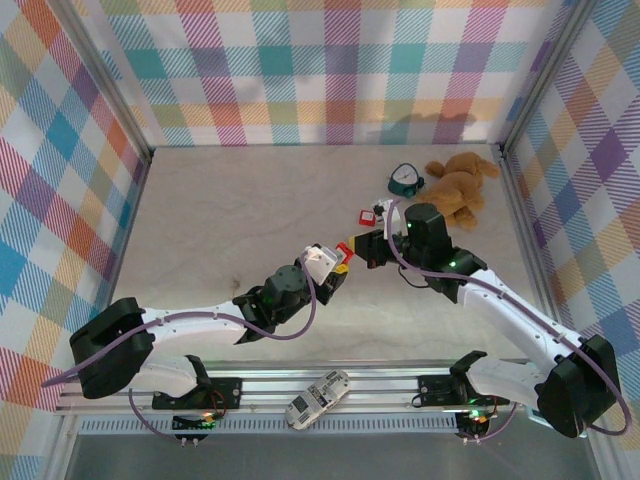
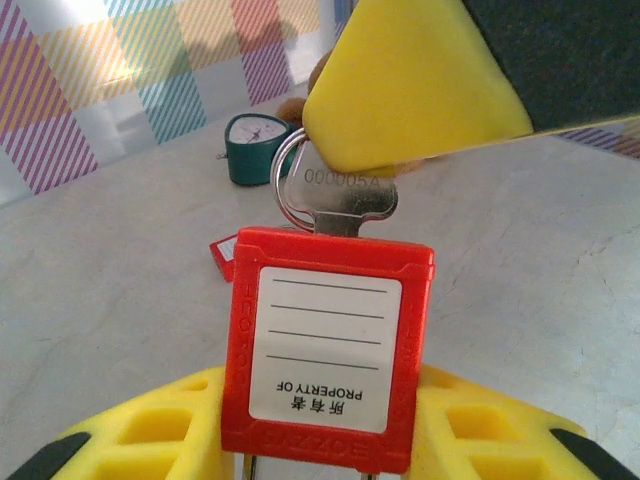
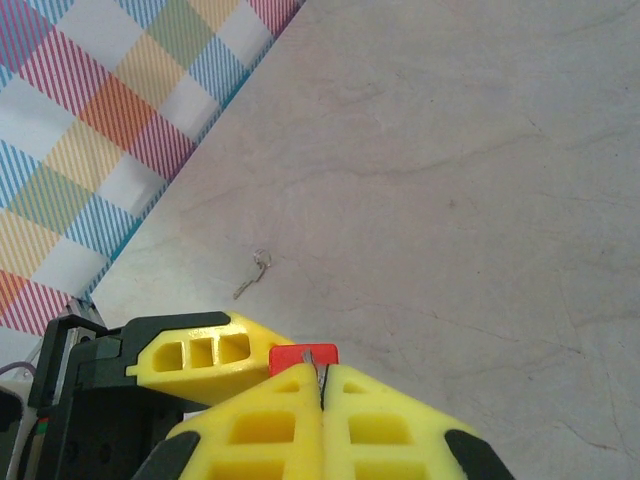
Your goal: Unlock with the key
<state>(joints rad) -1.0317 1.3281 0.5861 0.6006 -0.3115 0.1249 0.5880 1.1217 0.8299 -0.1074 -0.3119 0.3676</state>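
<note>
Mid-surface (image 1: 220, 220), the left tool (image 1: 338, 265) grips the red padlock (image 2: 330, 350) between its partly closed yellow fingers (image 2: 150, 430). The key (image 2: 345, 195) sits in the padlock's end just to the right. The right tool (image 3: 320, 385) is pinched fully closed on the key's head. Farther right lie a second red lock (image 1: 367, 215), a green dial (image 1: 405, 180) and a plush toy (image 1: 460, 185).

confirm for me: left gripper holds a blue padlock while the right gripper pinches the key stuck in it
Not quite: the padlock is red, not blue, as the left wrist view shows. The left gripper does hold it while the right gripper pinches the key stuck in it.
</note>
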